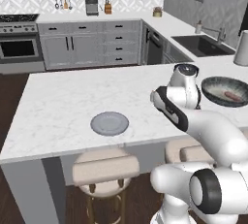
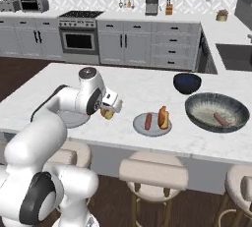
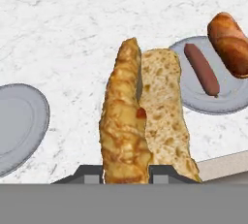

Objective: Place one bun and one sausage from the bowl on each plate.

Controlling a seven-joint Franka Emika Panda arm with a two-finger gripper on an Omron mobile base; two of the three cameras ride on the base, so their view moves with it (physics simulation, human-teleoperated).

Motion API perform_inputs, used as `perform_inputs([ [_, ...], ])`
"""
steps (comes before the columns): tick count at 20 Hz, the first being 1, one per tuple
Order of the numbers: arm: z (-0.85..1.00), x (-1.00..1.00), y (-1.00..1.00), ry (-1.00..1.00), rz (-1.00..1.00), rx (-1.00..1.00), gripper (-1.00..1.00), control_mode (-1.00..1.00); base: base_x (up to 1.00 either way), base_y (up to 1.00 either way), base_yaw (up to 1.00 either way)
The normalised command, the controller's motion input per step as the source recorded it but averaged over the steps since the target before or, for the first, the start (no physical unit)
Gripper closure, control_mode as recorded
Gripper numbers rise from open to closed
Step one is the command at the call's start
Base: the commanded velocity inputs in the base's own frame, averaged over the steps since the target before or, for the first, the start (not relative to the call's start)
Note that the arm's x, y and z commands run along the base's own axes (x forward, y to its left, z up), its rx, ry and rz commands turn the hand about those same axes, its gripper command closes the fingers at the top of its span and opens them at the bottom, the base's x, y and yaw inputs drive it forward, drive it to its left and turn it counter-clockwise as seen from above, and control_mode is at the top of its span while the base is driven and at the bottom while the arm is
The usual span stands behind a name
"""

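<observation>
End effector (image 3: pixel 127 172): closed on the lower end of a split bun (image 3: pixel 143 121), held above the worktop (image 1: pixel 63 97) between the two plates.
Bun: golden, blistered crust on one half, pale porous crumb on the other; long and sliced open. Likely light and soft, so it would crush under a hard squeeze; taking it across the crust near one end looks sensible.
Empty plate (image 1: pixel 110 123): flat, round, smooth grey, raised rim, near the worktop's front edge.
Filled plate (image 2: pixel 152 124): carries a sausage (image 2: pixel 148 121) and a bun, also by the front edge.
Bowl (image 2: pixel 217 111): wide, grey, speckled inside, toward the worktop's right end; one sausage (image 2: pixel 221 119) left in it, smooth and probably slippery.
</observation>
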Motion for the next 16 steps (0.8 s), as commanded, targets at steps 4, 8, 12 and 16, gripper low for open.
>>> perform_inputs([
  [4,0.0,0.0,0.0,0.0,0.0,0.0,1.0,1.0,0.02,1.0,0.0],
  [8,0.0,0.0,0.0,0.0,0.0,0.0,1.0,1.0,0.24,0.76,0.0],
  [12,-0.3,0.66,0.04,0.0,0.0,0.0,1.0,-1.0,0.14,0.1,0.0],
  [16,-0.8,0.96,0.06,0.0,0.0,0.0,1.0,-1.0,0.0,0.0,0.0],
])
